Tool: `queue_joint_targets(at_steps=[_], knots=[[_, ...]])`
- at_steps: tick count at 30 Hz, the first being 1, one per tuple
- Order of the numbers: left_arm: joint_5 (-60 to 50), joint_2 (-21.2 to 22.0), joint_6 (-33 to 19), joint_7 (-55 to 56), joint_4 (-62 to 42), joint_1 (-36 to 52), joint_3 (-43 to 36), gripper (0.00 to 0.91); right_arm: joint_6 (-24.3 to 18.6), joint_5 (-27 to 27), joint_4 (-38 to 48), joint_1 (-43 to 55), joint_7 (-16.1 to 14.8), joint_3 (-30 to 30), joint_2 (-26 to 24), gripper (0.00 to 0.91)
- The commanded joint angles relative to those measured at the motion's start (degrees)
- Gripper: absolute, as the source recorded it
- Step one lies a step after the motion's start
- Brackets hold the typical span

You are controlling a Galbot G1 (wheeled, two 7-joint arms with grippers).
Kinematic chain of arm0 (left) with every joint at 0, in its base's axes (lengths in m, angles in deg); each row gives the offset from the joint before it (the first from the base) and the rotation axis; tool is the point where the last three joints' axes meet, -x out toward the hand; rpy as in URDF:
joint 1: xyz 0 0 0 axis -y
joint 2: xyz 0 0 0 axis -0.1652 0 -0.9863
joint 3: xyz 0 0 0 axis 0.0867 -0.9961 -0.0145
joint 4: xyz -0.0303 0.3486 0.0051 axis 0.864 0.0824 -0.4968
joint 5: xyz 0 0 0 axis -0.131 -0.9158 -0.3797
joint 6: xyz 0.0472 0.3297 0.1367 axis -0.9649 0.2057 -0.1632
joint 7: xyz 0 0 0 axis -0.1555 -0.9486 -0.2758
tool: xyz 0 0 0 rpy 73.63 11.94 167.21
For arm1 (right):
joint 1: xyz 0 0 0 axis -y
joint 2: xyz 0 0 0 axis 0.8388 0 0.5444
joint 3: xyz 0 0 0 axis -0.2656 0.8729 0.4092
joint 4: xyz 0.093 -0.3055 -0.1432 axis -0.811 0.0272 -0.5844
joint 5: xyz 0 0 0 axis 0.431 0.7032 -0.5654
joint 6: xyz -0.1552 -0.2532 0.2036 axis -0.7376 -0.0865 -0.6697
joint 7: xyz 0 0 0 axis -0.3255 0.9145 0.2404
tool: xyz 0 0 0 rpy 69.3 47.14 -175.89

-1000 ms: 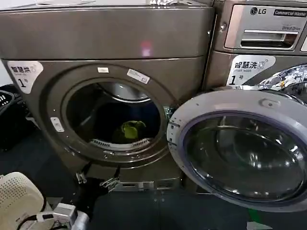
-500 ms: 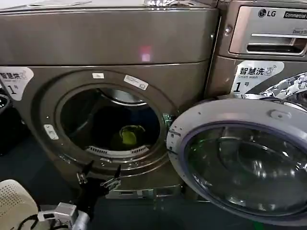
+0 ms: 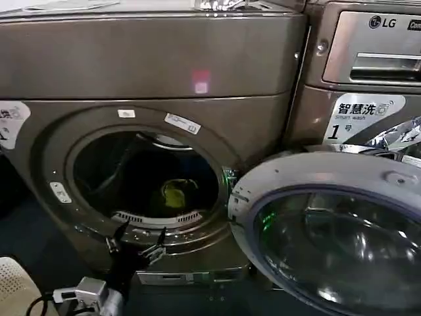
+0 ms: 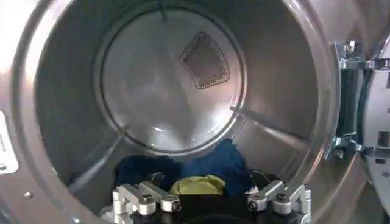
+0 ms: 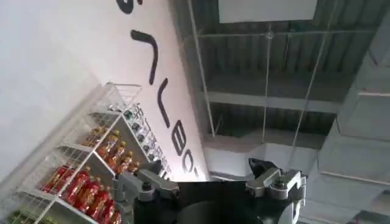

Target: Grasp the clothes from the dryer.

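Observation:
The dryer (image 3: 151, 59) stands in front of me with its round porthole open. The clothes (image 3: 176, 193), a small yellow-green bundle, lie at the bottom of the drum on a dark blue fabric (image 4: 213, 163). My left gripper (image 3: 136, 242) hovers open just outside the porthole's lower rim, below and in front of the clothes. In the left wrist view the clothes (image 4: 196, 184) lie straight ahead between the spread fingers of the left gripper (image 4: 207, 190), apart from them. My right gripper (image 5: 200, 173) is open and holds nothing, pointing up at a ceiling and wall.
The dryer's glass door (image 3: 329, 230) hangs open at the right, close to the porthole. The LG machine (image 3: 368, 66) stands beside it. A white perforated basket (image 3: 10, 283) sits at the lower left. A shelf of bottles (image 5: 91, 176) lines the wall.
The head view has drawn closer and shifted right, so the porthole sits further left and lower. The left gripper's fingertips now reach the porthole's lower rim.

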Motion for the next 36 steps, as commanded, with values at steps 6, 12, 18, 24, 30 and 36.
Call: queue_joint_targets(at_steps=[6, 12, 18, 24, 30, 36], knots=[[0.0, -0.2, 0.0, 0.1, -0.1, 0.1, 0.2, 0.907, 0.0, -0.6, -0.3, -0.3, 0.0, -0.4, 0.1, 0.907], [-0.7, -0.3, 0.6, 0.1, 0.2, 0.4, 0.4, 0.907, 0.2, -0.7, -0.7, -0.6, 0.2, -1.0, 0.3, 0.907], [-1.6, -0.5, 0.8, 0.1, 0.1, 1.0, 0.9, 0.907, 0.5, -0.4, -0.9, -0.8, 0.5, -1.2, 0.5, 0.907], [-6.4, -1.5, 0.3, -2.1, -0.1, 2.3, 1.4, 0.907, 1.2, 0.0, -1.4, -0.8, 1.2, -1.5, 0.8, 0.907], [-22.9, -3.8, -4.4, -6.2, -2.6, 4.5, 1.6, 0.907, 1.3, 1.5, -1.5, -1.0, 1.8, -2.3, 0.9, 0.907], [-38.1, -5.6, -10.6, -9.0, -9.3, 10.8, 2.2, 0.907, 1.8, 2.1, -1.6, -2.4, 2.7, -4.0, 1.1, 0.907]])
